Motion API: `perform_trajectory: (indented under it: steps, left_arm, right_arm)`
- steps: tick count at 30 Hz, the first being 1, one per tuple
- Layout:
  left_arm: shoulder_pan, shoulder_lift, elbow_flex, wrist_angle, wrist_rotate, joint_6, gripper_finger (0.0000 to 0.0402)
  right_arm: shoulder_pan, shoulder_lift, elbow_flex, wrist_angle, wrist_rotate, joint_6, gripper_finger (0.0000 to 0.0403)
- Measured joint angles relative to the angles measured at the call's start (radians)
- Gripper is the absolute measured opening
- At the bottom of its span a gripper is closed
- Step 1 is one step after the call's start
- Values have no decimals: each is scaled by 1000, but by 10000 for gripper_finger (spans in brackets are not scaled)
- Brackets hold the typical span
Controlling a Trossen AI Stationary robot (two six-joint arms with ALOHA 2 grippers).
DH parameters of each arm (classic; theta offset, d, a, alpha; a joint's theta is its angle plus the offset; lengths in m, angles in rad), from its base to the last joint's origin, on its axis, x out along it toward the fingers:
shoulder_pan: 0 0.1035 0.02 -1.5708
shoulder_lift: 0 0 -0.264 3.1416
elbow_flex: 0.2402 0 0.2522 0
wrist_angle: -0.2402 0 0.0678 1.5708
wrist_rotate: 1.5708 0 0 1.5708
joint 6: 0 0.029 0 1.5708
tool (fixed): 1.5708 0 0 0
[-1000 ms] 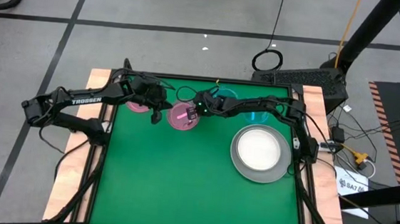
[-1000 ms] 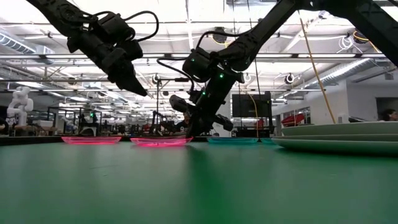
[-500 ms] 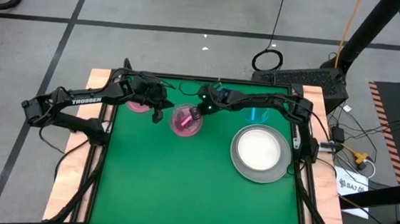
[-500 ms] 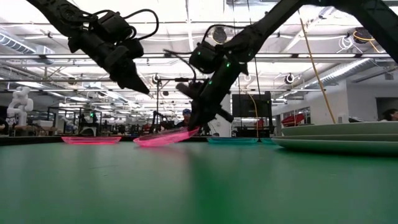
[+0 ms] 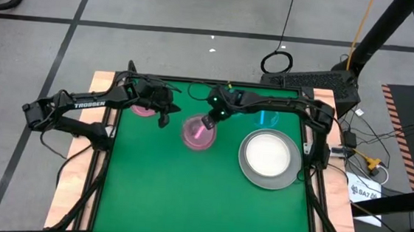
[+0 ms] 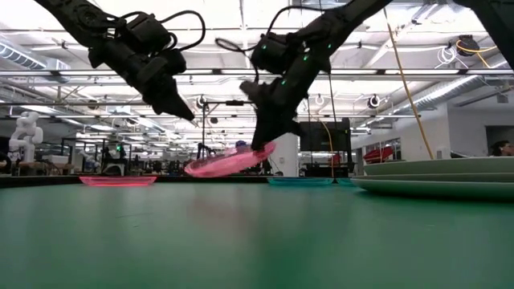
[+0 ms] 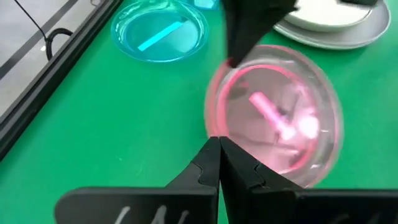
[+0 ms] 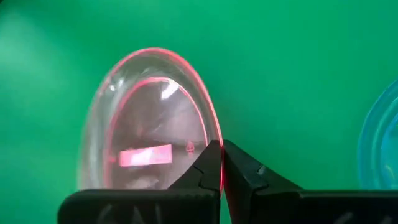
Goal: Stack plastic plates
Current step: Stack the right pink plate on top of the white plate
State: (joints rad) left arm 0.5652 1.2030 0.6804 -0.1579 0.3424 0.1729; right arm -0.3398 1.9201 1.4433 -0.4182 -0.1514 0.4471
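right gripper [image 5: 208,121] is closed on the rim of a small pink plate [image 5: 197,133] and holds it tilted above the green worktop [image 5: 186,196]. left gripper [image 5: 163,119], fingers closed and empty, hangs near the second pink plate [image 5: 142,110]. white plate [image 5: 267,152] lies on the grey plate [image 5: 246,168].

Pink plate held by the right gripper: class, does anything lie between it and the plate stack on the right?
Nothing visible does. The right gripper holds the pink plate tilted, off the table; only bare green table separates it from the plate stack.
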Motion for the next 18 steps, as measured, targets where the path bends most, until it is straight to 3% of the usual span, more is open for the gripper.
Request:
perform_trajectory:
  steps: [3,10,14,18]
  left_arm:
    - [0,0,0,24,0,-31,5]
    - [-2,0,0,57,0,-92,5]
    - [-8,0,0,59,0,-116,5]
    - [-20,0,0,60,0,-156,5]
  right_arm:
    - [3,-61,0,-101,-83,-52,1]
    - [28,-252,-3,-401,-90,-94,0]
    - [35,-397,-96,-406,-91,-109,0]
    - [34,-555,-284,-313,-83,-65,0]
